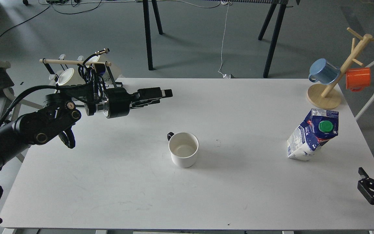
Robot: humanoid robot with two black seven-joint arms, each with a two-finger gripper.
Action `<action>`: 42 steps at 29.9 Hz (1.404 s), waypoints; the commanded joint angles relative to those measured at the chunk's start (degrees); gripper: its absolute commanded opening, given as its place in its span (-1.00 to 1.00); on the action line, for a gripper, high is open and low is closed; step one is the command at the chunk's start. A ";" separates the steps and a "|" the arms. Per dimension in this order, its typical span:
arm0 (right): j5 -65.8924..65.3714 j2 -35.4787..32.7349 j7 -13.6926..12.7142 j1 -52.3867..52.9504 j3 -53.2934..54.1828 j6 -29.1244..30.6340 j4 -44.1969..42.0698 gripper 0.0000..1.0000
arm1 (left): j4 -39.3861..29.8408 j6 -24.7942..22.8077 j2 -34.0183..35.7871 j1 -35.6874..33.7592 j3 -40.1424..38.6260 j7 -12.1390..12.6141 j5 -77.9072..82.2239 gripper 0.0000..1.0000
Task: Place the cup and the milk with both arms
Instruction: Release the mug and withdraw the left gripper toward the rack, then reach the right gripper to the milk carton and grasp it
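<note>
A big white worktop (109, 182) fills most of the frame. A white cup (183, 149) stands upright near the middle. A blue and white milk carton (307, 139) stands at the right. A wooden mug stand (324, 97) sits at the upper right corner.

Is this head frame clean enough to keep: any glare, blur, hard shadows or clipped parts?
Head view: even, soft light; the table is bright but not blown out. The cup and milk are sharp, with only faint shadows toward the right. The left gripper is dark and its fingers are hard to separate. The right gripper is cut off at the frame edge.
</note>
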 commanded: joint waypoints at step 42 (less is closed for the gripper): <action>-6.98 17.67 0.33 18.12 -5.77 0.00 -6.51 0.91 | 2.23 0.00 3.52 5.72 0.14 -0.01 -7.39 0.83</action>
